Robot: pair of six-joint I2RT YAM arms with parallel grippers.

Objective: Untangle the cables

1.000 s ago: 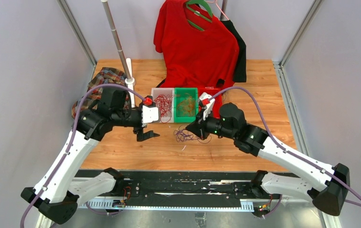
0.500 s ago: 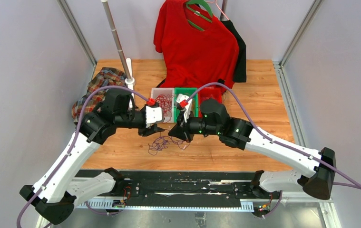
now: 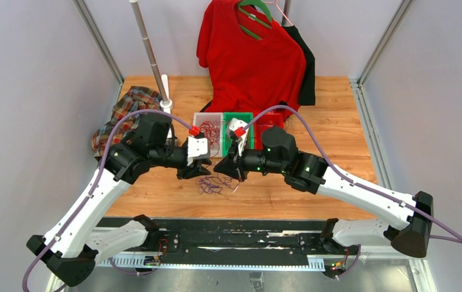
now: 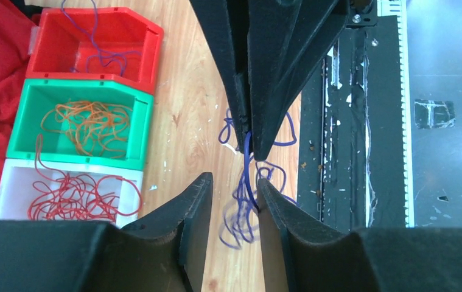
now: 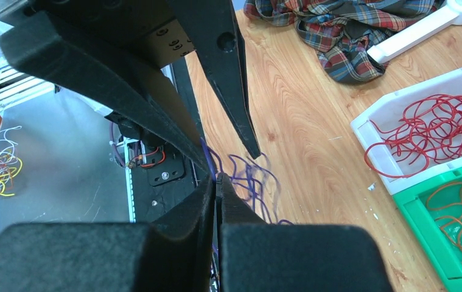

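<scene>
Several purple cables (image 4: 240,216) are lying between the parted jaws of your left gripper (image 4: 234,178) while your right gripper (image 5: 217,182) is pinching one strand, so pulling is risking a tighter tangle.

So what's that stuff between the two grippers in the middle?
A loose tangle of purple cables sits between the left gripper and the right gripper, one strand pinched in the right one. The top view shows it best.

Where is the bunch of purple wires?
Top view: the purple wires hang above the wooden table, where the left arm and right arm meet, just nearer the robot than the white bin and green bin.
</scene>
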